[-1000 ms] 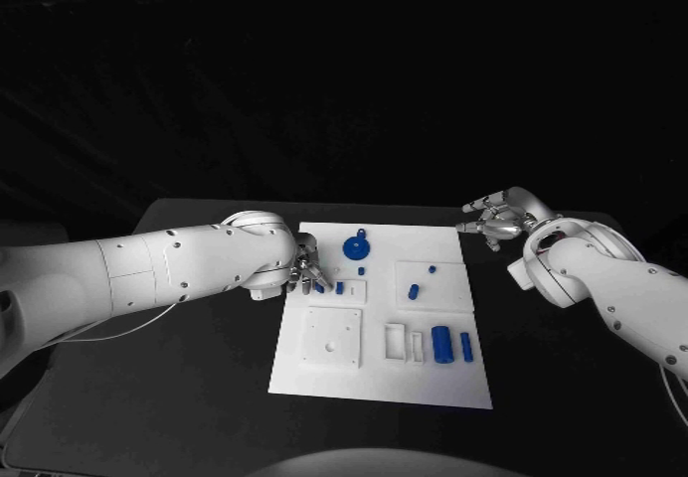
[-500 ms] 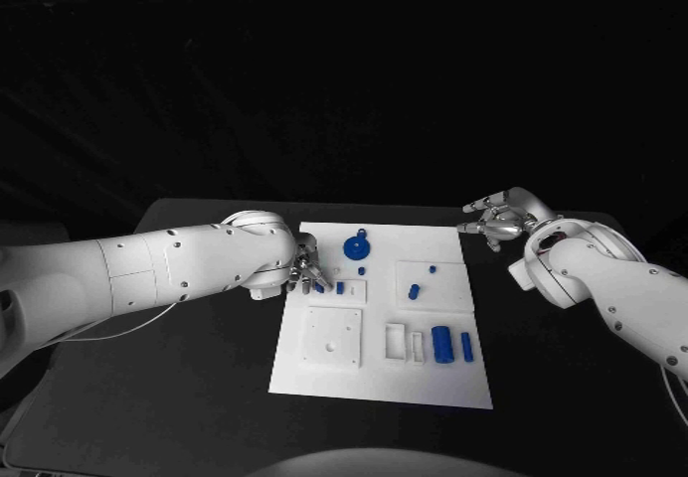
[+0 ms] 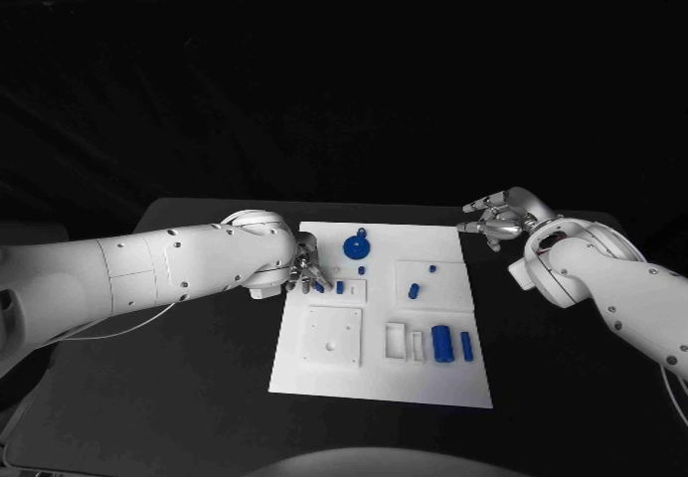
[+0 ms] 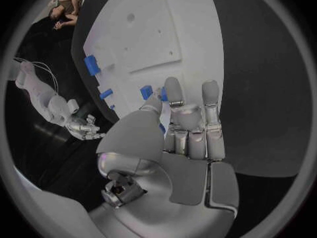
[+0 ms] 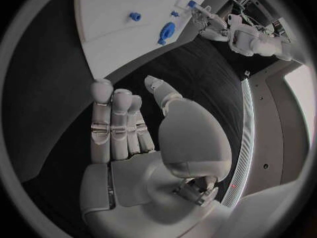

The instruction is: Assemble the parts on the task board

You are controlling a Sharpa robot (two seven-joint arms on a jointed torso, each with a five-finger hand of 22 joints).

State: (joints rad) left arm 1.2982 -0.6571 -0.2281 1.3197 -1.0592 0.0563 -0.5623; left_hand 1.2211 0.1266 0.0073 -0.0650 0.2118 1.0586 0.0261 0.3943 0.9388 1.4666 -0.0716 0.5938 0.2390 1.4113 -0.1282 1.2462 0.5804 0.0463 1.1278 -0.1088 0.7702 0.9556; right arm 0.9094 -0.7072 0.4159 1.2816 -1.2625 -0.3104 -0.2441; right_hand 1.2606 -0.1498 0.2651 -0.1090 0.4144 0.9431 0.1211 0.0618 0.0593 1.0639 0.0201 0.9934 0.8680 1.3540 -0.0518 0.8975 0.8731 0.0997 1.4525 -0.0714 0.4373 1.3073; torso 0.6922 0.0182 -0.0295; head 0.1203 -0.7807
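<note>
The black table (image 3: 172, 397) carries the white task board (image 3: 380, 383) at its middle. My left hand (image 3: 307, 273) sits at the board's left edge, fingertips pinching a small blue part (image 4: 147, 92) over a raised white block. My right hand (image 3: 495, 221) hovers off the board's far right corner, fingers spread, holding nothing. More blue parts (image 3: 443, 343) lie on the board.

Matt white task board (image 3: 380, 378), probably plastic; smooth blue parts (image 3: 443, 343); matt black table (image 3: 172, 397).
</note>
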